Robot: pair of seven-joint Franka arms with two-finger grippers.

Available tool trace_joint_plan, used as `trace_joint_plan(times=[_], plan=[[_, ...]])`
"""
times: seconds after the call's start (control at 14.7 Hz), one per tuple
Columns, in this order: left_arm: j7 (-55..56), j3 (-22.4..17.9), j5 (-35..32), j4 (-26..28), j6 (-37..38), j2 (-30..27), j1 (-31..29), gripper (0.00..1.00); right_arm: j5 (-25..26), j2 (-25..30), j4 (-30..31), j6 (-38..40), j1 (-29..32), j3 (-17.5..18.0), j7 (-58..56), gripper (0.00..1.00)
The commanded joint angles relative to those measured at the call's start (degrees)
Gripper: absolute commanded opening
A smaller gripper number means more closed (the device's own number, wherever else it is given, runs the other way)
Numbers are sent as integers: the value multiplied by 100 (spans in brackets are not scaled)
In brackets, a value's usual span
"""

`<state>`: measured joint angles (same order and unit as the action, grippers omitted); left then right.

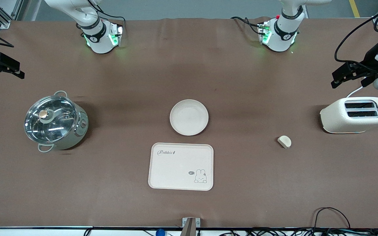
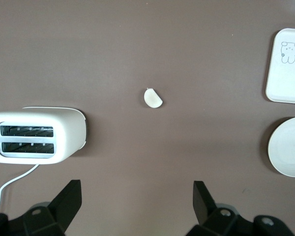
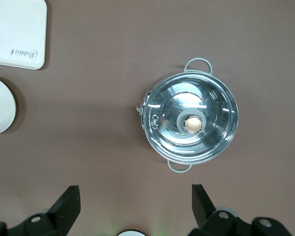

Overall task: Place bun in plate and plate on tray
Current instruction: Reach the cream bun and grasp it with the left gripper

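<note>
The bun lies on the brown table toward the left arm's end, a little nearer to the front camera than the toaster; it also shows in the left wrist view. The round plate sits empty at mid-table, with the rabbit tray just nearer to the front camera and apart from it. My left gripper hangs open and empty high over the table's left-arm end, above the toaster area. My right gripper hangs open and empty over the right arm's end.
A cream toaster with a white cord stands at the left arm's end. A steel pot with a glass lid stands at the right arm's end. Cables run along the table's front edge.
</note>
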<state>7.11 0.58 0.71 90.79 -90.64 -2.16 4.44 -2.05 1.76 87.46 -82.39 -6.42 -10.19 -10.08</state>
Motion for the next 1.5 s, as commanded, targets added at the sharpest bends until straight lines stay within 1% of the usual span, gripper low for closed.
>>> trace_joint_plan(times=[0.0,0.14,0.2,0.27,0.34,0.41,0.48,0.61,0.68,0.75,0.82,0.95,1.02,1.09,1.16,1.23,1.3,1.43], plan=[[-235,-40,-18,-246,196,146,-57,100,11,88,17,4,-35,17,67,100],[-166,-32,-9,-254,196,155,-31,100,20,88,8,-14,-35,17,67,100],[-184,-23,8,-167,187,181,-40,100,29,79,8,-31,-35,8,67,100],[-245,-32,-35,-114,230,355,-31,100,3,62,17,-58,-26,8,67,100],[-228,-32,-27,191,144,444,-49,100,-6,44,26,-58,-35,8,67,100],[-167,-32,-18,437,-283,741,-58,100,-50,27,43,-58,-61,8,67,100],[-158,-32,-18,649,-810,1153,-49,100,-50,-35,61,-67,-174,8,76,100],[-219,-23,-27,712,-1603,2075,-49,100,-68,-271,78,-241,-429,17,111,100],[-245,-23,-35,730,-2093,2471,-40,100,-129,-464,79,-373,-569,17,111,100],[-254,-6,-36,808,-2533,2745,-23,100,-260,-657,79,-488,-727,17,111,100],[-237,3,-9,983,-2964,2922,4,100,-418,-885,79,-628,-860,17,111,100],[-140,12,-9,1492,-4158,3186,13,100,-839,-1229,79,-813,-940,17,111,100],[-131,12,0,1573,-4442,3292,-31,100,-1015,-1361,70,-884,-984,8,111,100],[-140,12,26,1582,-4480,3336,-57,99,-1052,-1449,70,-989,-1010,17,111,100],[-140,12,61,1600,-4532,3406,-58,96,-1044,-1528,70,-1077,-1080,8,103,100],[-140,21,70,1626,-4611,3433,-66,90,-1044,-1651,70,-1138,-1124,8,103,100],[-131,21,70,1705,-4690,3442,-75,77,-1052,-1765,70,-1209,-1159,8,103,100],[-131,47,87,1767,-4700,3442,-75,43,-1044,-2055,70,-1245,-1335,8,103,100]])
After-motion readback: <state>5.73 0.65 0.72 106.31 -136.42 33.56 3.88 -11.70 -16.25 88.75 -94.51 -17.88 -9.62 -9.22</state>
